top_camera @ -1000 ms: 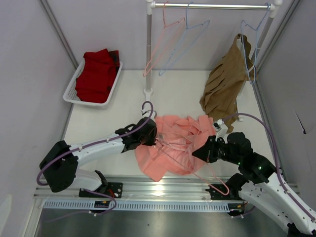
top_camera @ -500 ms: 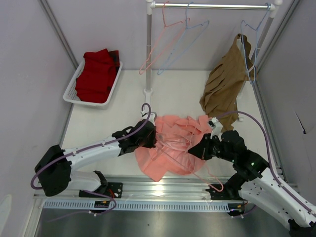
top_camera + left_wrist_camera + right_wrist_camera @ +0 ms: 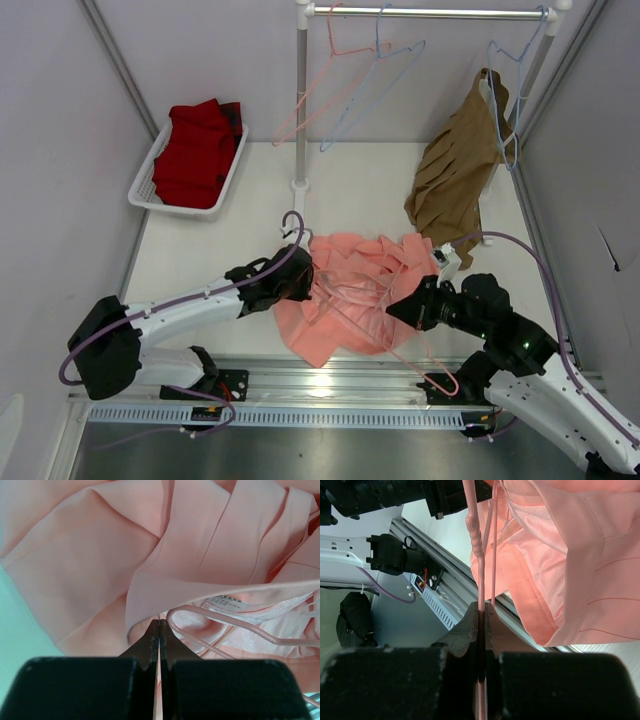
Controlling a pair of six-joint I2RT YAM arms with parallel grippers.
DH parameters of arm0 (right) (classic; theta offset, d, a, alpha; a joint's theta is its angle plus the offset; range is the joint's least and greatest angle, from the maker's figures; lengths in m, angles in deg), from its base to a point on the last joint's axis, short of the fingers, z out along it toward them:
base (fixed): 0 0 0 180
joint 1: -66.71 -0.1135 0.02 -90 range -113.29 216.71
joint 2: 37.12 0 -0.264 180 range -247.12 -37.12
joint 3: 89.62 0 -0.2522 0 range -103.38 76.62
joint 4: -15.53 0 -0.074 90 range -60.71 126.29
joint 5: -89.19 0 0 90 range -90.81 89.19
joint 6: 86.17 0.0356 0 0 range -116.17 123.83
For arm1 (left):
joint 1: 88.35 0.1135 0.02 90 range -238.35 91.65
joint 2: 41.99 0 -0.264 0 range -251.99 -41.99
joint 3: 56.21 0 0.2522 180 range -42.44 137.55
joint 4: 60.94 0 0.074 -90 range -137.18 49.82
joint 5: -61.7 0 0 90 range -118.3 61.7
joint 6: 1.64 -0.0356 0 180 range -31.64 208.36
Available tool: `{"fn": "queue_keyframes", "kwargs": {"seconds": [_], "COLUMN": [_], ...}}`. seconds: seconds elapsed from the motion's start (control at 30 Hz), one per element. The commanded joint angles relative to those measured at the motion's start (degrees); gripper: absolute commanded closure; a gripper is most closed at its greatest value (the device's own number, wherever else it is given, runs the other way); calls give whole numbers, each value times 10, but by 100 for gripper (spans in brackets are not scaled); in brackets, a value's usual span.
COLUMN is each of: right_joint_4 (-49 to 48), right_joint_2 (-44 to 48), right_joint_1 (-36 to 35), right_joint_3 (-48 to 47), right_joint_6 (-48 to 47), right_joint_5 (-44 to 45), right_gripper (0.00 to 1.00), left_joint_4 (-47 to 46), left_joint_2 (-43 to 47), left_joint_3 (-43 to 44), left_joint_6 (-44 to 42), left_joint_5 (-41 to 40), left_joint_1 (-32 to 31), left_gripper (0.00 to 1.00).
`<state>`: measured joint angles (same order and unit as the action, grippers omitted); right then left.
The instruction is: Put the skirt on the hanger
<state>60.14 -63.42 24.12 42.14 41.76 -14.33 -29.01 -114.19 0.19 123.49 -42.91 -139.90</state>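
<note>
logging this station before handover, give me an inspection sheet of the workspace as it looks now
surface: white table, bare around the skirt
job's things: skirt crumpled at the table's near edge; hanger lies across it with a shoulder end toward the near rail, not yet threaded through
clutter: red cloth in a basket far left; brown garment hung far right; spare hangers on the rack
grippers: left gripper shut on a skirt fold; right gripper shut on the hanger wire
cables: purple cables loop along both arms, one arching over the skirt's far edge
surroundings: rack at the back, plain walls
</note>
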Motion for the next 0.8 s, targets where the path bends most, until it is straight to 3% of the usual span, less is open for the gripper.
{"fn": "queue_keyframes", "kwargs": {"seconds": [0.0, 0.77], "right_joint_4": [0, -109], "right_joint_2": [6, -10], "right_joint_1": [-3, -4], "right_joint_3": [-3, 50], "right_joint_6": [8, 21], "right_joint_5": [-5, -58], "right_gripper": [100, 100], "left_joint_4": [-2, -23], "left_joint_2": [28, 24], "left_joint_3": [-5, 3], "left_joint_6": [12, -7], "left_joint_5": [-16, 10], "left_joint_1": [-6, -23], "left_gripper": [100, 100]}}
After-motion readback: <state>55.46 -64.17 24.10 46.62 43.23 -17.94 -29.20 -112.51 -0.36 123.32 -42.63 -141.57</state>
